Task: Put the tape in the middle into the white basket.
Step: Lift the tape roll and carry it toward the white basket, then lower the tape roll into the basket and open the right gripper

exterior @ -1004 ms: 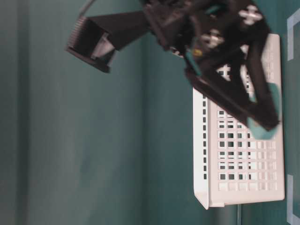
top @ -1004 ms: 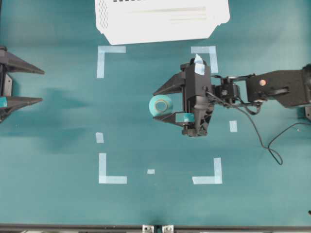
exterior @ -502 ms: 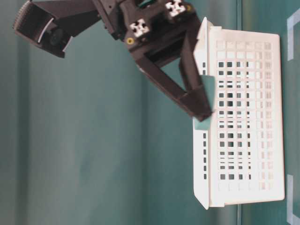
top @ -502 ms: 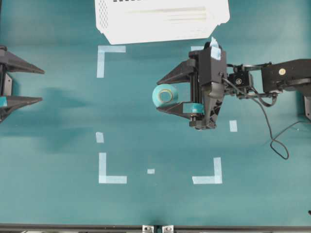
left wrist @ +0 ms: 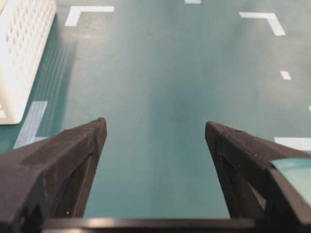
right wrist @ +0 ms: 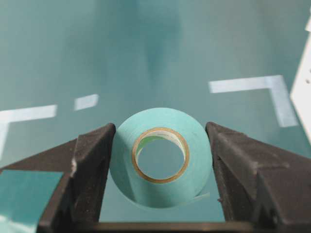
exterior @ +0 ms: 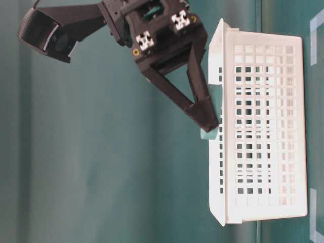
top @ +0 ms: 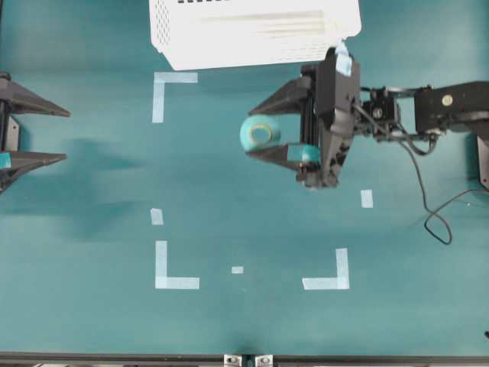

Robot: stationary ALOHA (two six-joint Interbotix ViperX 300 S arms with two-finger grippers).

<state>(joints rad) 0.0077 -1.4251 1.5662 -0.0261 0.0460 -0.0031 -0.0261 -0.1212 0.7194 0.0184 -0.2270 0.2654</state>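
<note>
Teal tape [top: 260,133], a ring with a pale core, is clamped sideways between the two fingers of the right end effector [top: 257,133] and held above the green bench [top: 92,306], short of the white basket [top: 252,34], probably for dropping in.
</note>
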